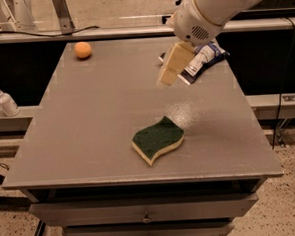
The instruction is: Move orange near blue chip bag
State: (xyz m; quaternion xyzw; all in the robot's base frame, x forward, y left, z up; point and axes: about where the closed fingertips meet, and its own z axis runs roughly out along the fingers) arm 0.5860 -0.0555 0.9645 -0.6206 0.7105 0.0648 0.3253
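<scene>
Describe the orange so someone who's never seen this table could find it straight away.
Start at the grey table and go to its far left corner, well left of the gripper hovering by the blue chip bag. The orange sits there alone. It is the only small round thing, unlike the flat green sponge and crinkled bag.

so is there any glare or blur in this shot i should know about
Camera view: a pale, speckled sheen of glare lies on the table just behind the sponge. Camera view: the gripper, hanging over the back right of the table next to the blue chip bag, is smeared by motion blur. Camera view: the orange at back left shows clean edges.
</scene>
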